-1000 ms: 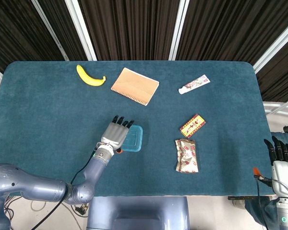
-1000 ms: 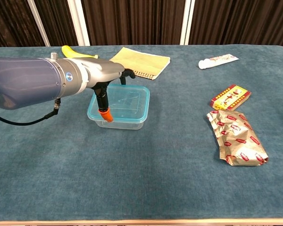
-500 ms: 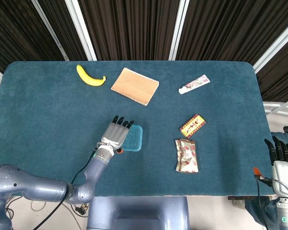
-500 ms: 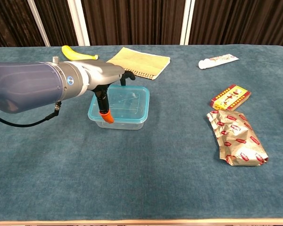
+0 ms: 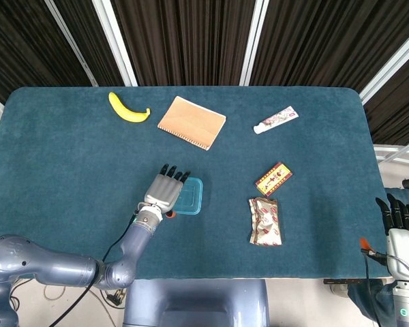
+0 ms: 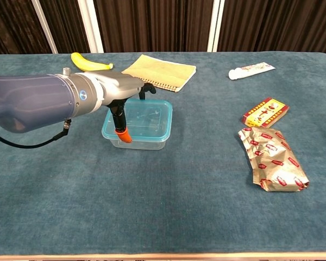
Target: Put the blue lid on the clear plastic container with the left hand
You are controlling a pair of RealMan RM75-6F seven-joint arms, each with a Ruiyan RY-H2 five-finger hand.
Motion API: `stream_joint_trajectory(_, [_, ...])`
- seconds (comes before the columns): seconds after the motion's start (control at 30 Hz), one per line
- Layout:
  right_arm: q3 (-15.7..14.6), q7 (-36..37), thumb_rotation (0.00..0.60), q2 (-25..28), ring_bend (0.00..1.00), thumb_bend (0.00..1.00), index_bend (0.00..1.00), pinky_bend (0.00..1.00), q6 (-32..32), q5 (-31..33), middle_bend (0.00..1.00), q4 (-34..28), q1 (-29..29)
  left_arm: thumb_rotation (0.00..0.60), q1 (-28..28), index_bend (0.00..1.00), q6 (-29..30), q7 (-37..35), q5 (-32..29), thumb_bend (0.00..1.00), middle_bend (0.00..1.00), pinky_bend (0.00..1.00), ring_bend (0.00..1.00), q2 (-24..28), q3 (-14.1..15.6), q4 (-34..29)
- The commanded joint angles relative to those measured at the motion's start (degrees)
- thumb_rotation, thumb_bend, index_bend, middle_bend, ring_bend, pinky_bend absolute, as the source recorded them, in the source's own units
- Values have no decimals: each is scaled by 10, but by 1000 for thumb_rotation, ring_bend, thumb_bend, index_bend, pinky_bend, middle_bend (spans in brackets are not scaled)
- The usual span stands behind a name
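Blue lid (image 6: 141, 120) on clear container (image 6: 136, 142), left hand (image 5: 165, 191) over it

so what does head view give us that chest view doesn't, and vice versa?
Head view only: the right hand idling past the table's right edge, and the left hand's spread fingers from above.
Chest view only: the clear container's side wall under the blue lid, and a side-on view of the left hand's orange thumb tip at its left edge.
Both: the left hand over the lidded container, banana, notebook, tube, red packet, foil bag.
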Motion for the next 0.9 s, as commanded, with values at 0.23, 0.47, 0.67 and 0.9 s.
stream_joint_trajectory(0.23, [0, 1, 600, 0, 35, 294, 102, 0, -1, 0, 29, 0, 0, 600, 2, 0, 0, 7, -2, 133, 131, 0, 0, 0, -2, 0])
stream_joint_trajectory(0.47, [0, 1, 600, 0, 35, 294, 102, 0, -1, 0, 29, 0, 0, 600, 4, 0, 3, 10, 1, 133, 131, 0, 0, 1, -4, -1])
stream_joint_trajectory(0.67, [0, 1, 600, 0, 35, 294, 102, 0, -1, 0, 29, 1, 0, 600, 5, 0, 4, 14, 1, 126, 120, 0, 0, 3, -5, -3])
stream_joint_trajectory(0.9, [0, 0, 600, 0, 35, 294, 102, 0, -1, -1, 29, 1, 1, 600, 6, 0, 6, 20, 0, 119, 106, 0, 0, 5, -5, -6])
